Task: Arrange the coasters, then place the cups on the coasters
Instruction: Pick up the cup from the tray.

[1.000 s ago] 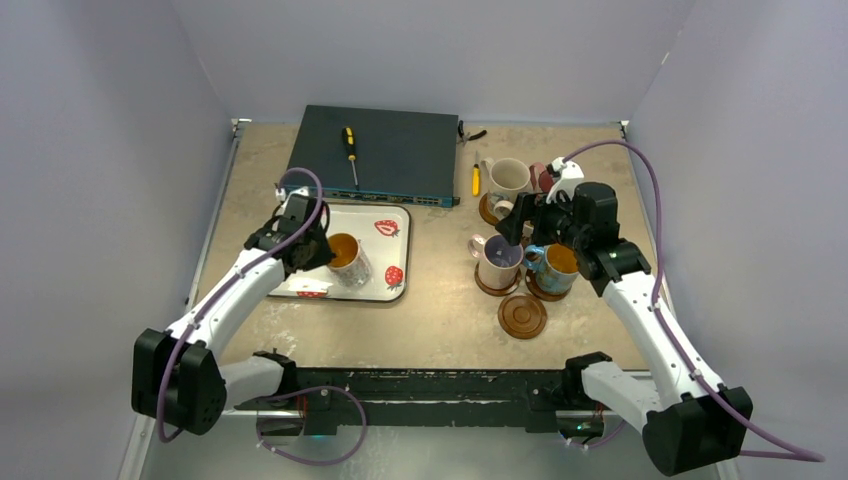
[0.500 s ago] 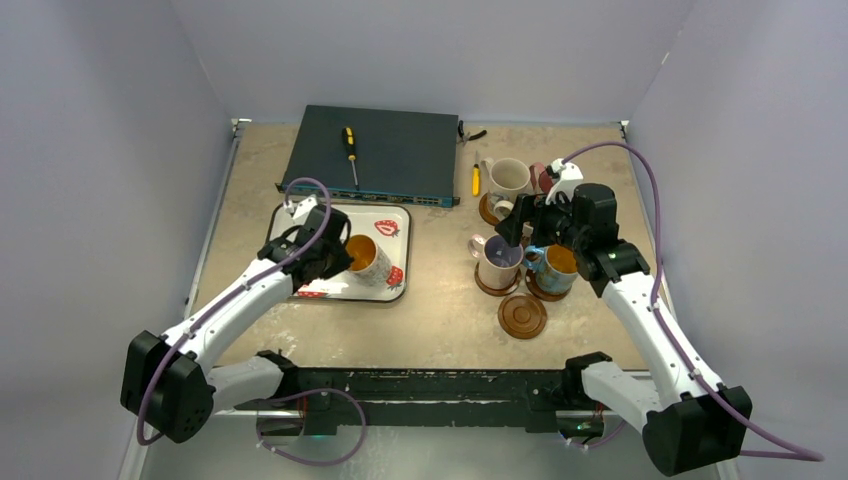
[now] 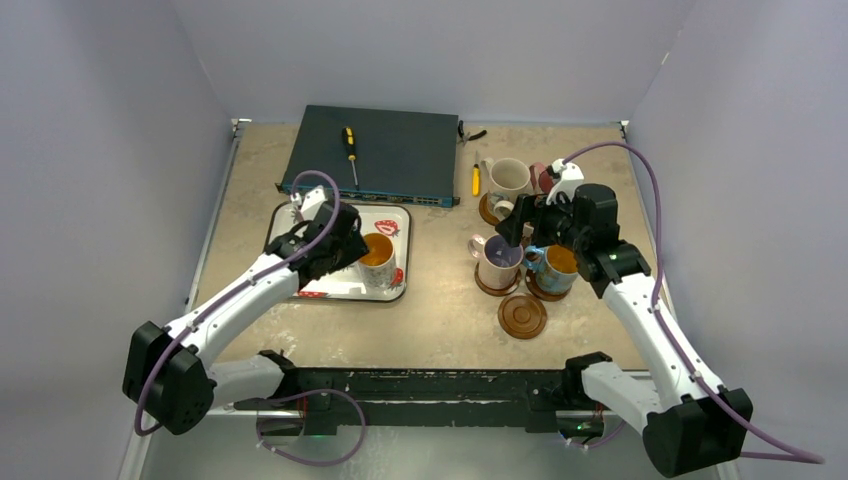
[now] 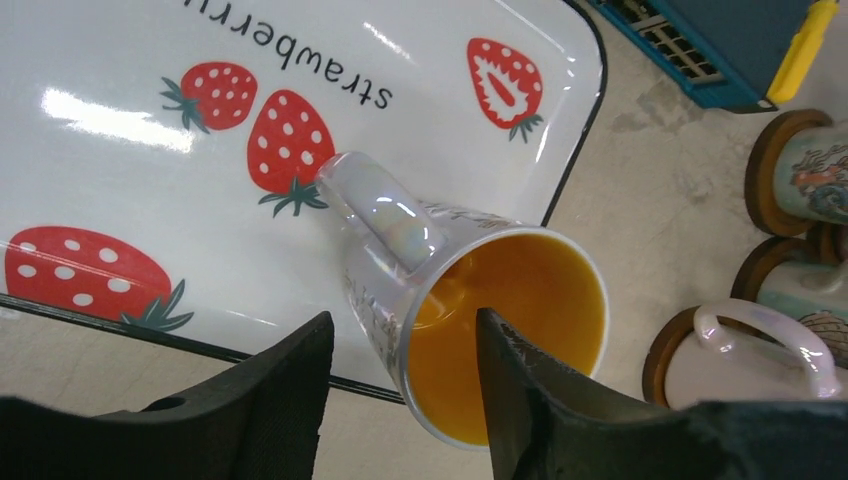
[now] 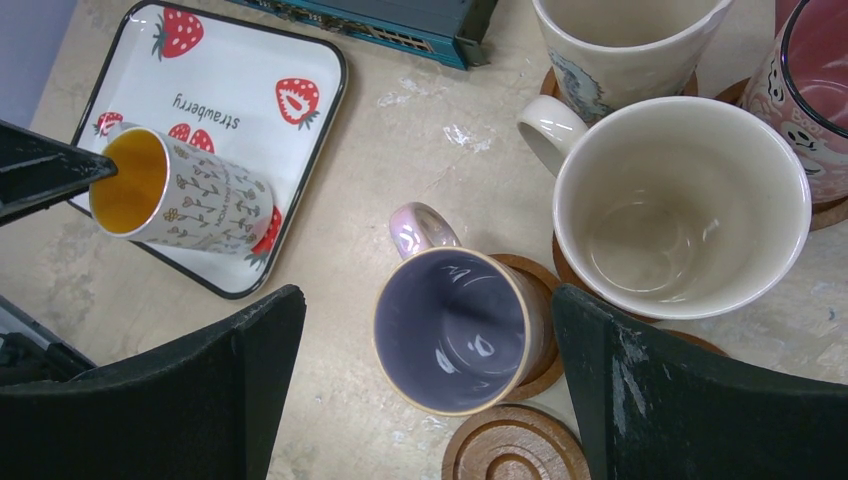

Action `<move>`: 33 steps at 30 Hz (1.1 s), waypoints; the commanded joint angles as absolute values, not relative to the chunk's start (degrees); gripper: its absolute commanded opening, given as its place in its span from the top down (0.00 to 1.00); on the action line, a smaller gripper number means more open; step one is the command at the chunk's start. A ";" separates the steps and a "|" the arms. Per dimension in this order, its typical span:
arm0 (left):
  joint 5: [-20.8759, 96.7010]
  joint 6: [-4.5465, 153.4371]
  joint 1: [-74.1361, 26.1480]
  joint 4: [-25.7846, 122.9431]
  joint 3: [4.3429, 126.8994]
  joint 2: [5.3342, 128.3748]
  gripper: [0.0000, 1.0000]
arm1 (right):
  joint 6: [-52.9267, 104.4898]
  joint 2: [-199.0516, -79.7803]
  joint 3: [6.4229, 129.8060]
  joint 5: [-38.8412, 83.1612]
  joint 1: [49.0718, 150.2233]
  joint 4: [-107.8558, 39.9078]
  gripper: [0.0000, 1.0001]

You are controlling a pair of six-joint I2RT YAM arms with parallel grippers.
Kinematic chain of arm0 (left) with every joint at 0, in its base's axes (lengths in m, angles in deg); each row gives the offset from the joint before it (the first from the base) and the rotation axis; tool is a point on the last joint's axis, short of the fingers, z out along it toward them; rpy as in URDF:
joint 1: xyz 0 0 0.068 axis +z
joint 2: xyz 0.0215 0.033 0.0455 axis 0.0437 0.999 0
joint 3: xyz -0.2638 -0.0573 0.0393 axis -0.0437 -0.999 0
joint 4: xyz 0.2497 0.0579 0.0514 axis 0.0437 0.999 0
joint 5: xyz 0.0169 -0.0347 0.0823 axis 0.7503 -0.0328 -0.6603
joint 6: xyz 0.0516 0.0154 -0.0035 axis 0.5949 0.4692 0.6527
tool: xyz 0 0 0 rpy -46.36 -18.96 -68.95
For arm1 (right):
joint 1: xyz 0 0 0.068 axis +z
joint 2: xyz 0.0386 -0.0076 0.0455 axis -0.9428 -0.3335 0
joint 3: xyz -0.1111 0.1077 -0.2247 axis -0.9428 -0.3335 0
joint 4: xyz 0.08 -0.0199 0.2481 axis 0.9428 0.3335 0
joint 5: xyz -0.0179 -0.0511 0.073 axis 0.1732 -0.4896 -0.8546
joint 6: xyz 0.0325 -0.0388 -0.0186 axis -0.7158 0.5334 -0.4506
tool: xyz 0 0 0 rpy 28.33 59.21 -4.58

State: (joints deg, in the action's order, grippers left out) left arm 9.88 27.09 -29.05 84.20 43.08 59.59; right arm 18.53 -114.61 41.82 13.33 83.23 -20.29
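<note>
A floral cup with an orange inside [image 3: 377, 255] stands upright on the right part of the strawberry tray [image 3: 368, 289]. My left gripper [image 4: 402, 320] is open. One finger is inside the cup's mouth [image 4: 500, 330] and one outside, both clear of the wall. My right gripper [image 5: 428, 295] hangs open above the purple-inside cup [image 5: 450, 330], which stands on a coaster. A bare coaster [image 5: 515, 450] lies just in front of it. A cream cup [image 5: 680, 210], a second cream cup [image 5: 625, 40], a pink-inside cup [image 5: 815, 90] and a blue cup [image 3: 558, 265] stand on coasters.
A dark network switch [image 3: 380, 150] with a yellow-handled screwdriver [image 3: 350, 150] on top sits at the back. A small yellow screwdriver [image 3: 475, 180] lies between it and the cups. Walls close in the table on three sides.
My left arm swung right across the tray with the orange-inside cup, and its jaws have opened off the cup's rim. The right arm has not moved.
</note>
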 commanded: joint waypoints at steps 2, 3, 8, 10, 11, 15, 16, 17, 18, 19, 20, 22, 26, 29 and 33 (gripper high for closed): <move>7.72 35.52 -29.09 84.83 48.49 57.13 0.42 | 19.29 -113.09 42.04 12.40 83.13 -20.47 0.05; 7.73 38.03 -29.17 85.10 49.23 56.64 0.39 | 19.31 -113.14 42.05 12.38 83.09 -20.43 0.05; 11.20 57.22 -28.99 83.16 52.72 56.18 0.45 | 19.04 -113.34 42.36 12.27 83.09 -20.24 0.05; 13.56 68.03 -28.81 83.45 54.74 58.34 0.49 | 18.90 -113.45 42.53 12.02 83.09 -20.24 0.05; 15.37 72.34 -28.82 83.46 55.56 59.36 0.49 | 18.77 -113.47 42.62 11.92 83.09 -20.17 0.05; 22.94 83.25 -27.27 82.79 56.44 62.15 0.57 | 17.91 -113.25 42.87 11.70 83.09 -19.85 0.05; 26.28 84.77 -25.91 82.77 56.56 63.11 0.58 | 17.72 -113.20 43.05 11.62 83.09 -19.74 0.05; 30.52 86.38 -24.37 82.76 56.50 63.99 0.59 | 17.43 -113.05 43.12 11.61 83.13 -19.65 0.05; 33.74 87.85 -22.90 82.76 56.48 65.03 0.60 | 17.29 -112.95 43.37 11.56 83.11 -19.51 0.05; 36.35 89.03 -21.65 82.61 56.21 65.95 0.60 | 17.03 -112.81 43.53 11.53 83.09 -19.32 0.05; 37.93 89.80 -20.87 82.21 56.06 66.65 0.60 | 16.99 -112.68 43.86 11.60 83.07 -19.09 0.05; 39.36 90.38 -20.60 81.01 55.95 67.75 0.60 | 16.85 -112.53 44.34 11.81 83.10 -18.66 0.05; 43.22 91.23 -20.09 77.72 55.46 70.27 0.61 | 16.54 -112.59 44.91 12.26 83.09 -18.14 0.05; 44.42 91.94 -20.09 78.17 56.32 73.34 0.65 | 16.27 -112.68 45.03 11.97 83.09 -18.09 0.05; 43.87 92.08 -20.09 79.31 56.51 75.25 0.70 | 15.93 -112.63 45.13 12.04 83.07 -18.05 0.05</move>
